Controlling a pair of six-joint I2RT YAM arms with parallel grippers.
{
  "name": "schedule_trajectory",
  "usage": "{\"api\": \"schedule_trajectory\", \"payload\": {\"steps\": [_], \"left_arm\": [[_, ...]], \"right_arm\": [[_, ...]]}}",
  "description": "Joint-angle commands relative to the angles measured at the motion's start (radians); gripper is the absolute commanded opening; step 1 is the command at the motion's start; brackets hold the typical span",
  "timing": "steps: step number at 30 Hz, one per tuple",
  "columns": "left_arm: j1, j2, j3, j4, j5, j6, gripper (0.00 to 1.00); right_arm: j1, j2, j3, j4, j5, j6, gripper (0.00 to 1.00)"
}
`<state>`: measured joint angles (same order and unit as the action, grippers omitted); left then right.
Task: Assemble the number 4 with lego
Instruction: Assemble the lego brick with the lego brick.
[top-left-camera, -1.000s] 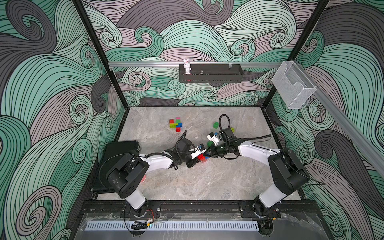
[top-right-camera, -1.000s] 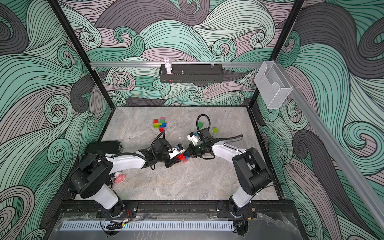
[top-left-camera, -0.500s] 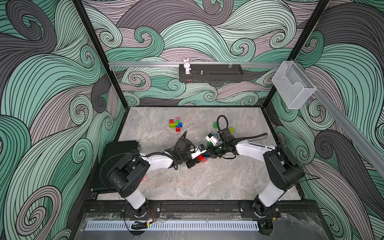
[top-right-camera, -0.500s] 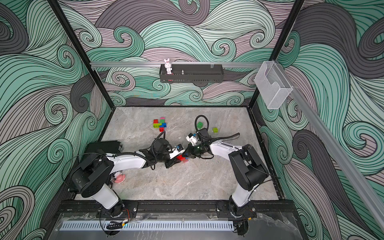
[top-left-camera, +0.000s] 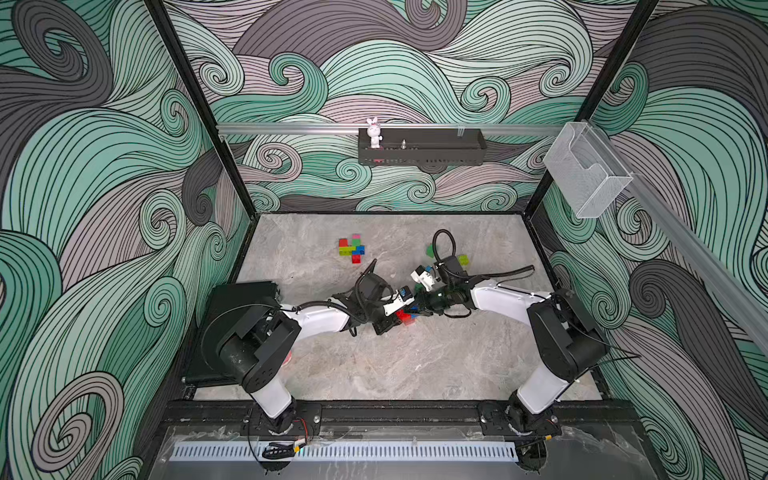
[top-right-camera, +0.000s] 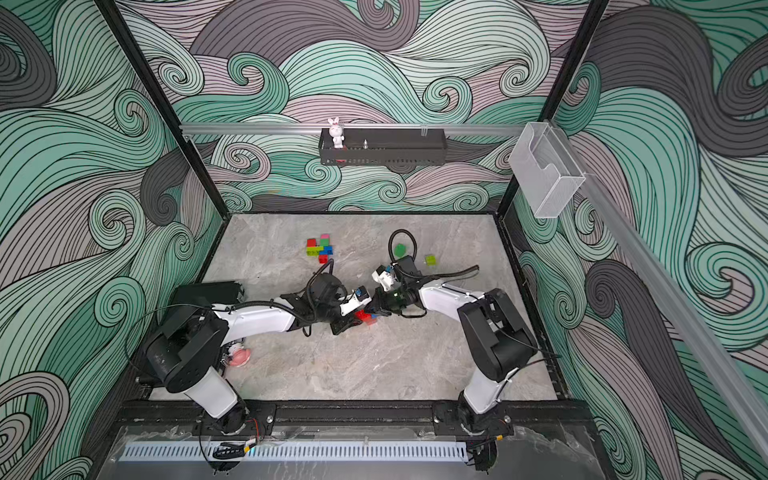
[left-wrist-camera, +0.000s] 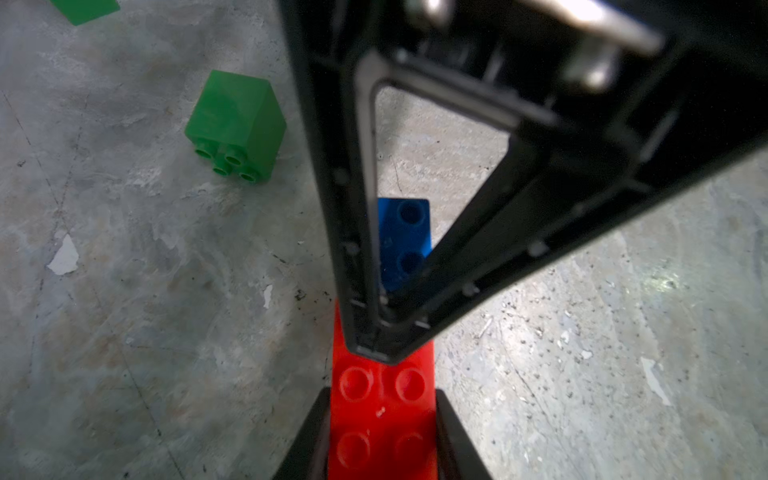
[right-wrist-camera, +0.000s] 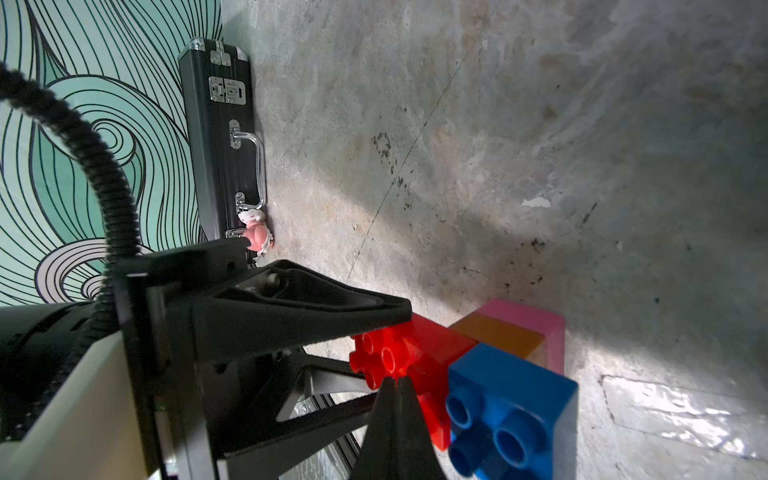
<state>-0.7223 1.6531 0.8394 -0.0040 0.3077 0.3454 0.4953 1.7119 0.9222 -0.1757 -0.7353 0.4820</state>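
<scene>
The two hands meet in the middle of the grey surface (top-left-camera: 374, 365). The left hand (left-wrist-camera: 382, 436) is clamped on a red brick (left-wrist-camera: 382, 399), with one finger on each side of it. The right hand (left-wrist-camera: 374, 353) has its fingers pressed together, and their tip is right at the studs of this red brick. A blue brick (right-wrist-camera: 511, 407), an orange brick (right-wrist-camera: 498, 332) and a pink brick (right-wrist-camera: 544, 324) sit against the red one. Farther back lies a small group of bricks (top-left-camera: 352, 249). A green brick (top-left-camera: 430, 250) and a lime brick (top-left-camera: 464, 260) lie alone near the right arm.
</scene>
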Motion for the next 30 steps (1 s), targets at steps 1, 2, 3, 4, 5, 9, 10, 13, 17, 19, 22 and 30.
{"api": "schedule_trajectory", "payload": {"steps": [1,2,3,4,5,9,10,13,17,19,22,30], "left_arm": [[-0.006,0.022,0.07,-0.067,0.012,-0.019,0.13],[-0.008,0.03,0.084,-0.091,0.01,-0.022,0.13],[-0.008,0.035,0.094,-0.109,0.009,-0.019,0.13],[-0.008,0.043,0.105,-0.122,0.001,-0.017,0.13],[-0.009,0.048,0.113,-0.136,-0.011,-0.016,0.13],[-0.02,0.061,0.139,-0.186,-0.054,0.004,0.13],[-0.02,0.061,0.141,-0.193,-0.058,0.005,0.13],[-0.022,0.065,0.148,-0.209,-0.063,0.005,0.13],[-0.026,0.073,0.178,-0.259,-0.085,0.011,0.21],[-0.025,0.066,0.182,-0.265,-0.076,0.004,0.28],[-0.026,0.041,0.173,-0.243,-0.056,-0.013,0.45],[-0.028,-0.006,0.106,-0.145,-0.099,-0.001,0.98]], "right_arm": [[-0.006,0.09,-0.074,-0.171,0.222,-0.031,0.0],[-0.005,0.095,-0.077,-0.174,0.226,-0.036,0.0],[-0.004,0.097,-0.08,-0.175,0.231,-0.037,0.0],[-0.005,0.099,-0.082,-0.177,0.236,-0.04,0.0],[-0.005,0.1,-0.085,-0.179,0.239,-0.043,0.0],[-0.005,0.104,-0.098,-0.178,0.25,-0.04,0.0],[-0.005,0.103,-0.105,-0.174,0.254,-0.036,0.0],[-0.006,0.111,-0.122,-0.159,0.257,-0.027,0.0],[-0.005,0.121,-0.132,-0.143,0.259,-0.016,0.0],[-0.006,0.12,-0.134,-0.142,0.259,-0.016,0.0],[-0.006,0.107,-0.133,-0.14,0.258,-0.02,0.0],[-0.005,0.072,-0.089,-0.126,0.238,-0.004,0.0]]}}
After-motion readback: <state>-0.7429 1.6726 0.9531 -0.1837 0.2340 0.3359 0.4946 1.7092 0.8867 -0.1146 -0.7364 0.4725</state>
